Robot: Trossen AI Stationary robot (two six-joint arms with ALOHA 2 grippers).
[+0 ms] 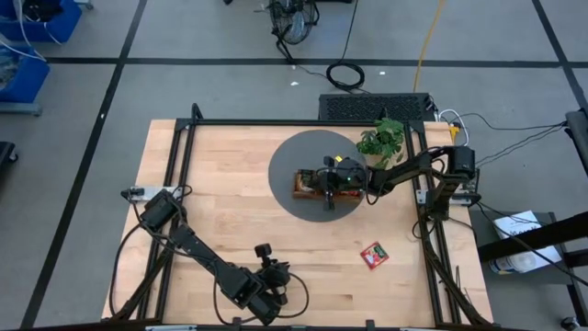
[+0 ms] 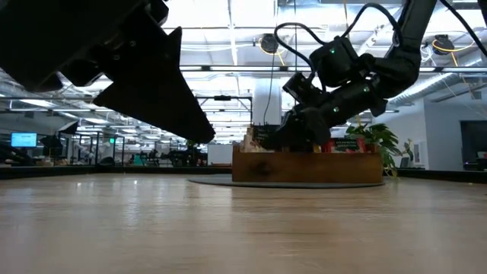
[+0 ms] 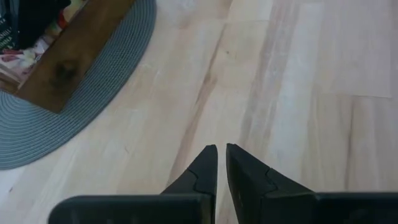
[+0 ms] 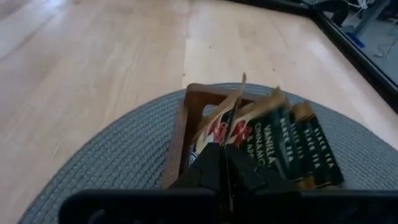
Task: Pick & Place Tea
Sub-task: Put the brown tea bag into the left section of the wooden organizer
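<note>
Your right gripper [image 4: 225, 163] sits over the end compartment of the wooden tray [image 1: 301, 190], on the round grey mat [image 1: 289, 156]. Its fingers are pressed together on a red tea packet [image 4: 231, 115], which stands on edge above the tray, pinched at its lower edge. Beside it in the tray, more tea packets [image 4: 298, 146] with dark labels lean in a row; one reads "vanilla".

One red tea packet [image 1: 373, 256] lies alone on the bare table [image 1: 220, 198], well apart from the mat, toward the near right side.

Your left gripper [image 3: 221, 163] is above bare wood near the table's front edge, fingers a narrow slit apart, nothing between them. Potted plant [image 1: 383, 140] stands just beside the tray.
</note>
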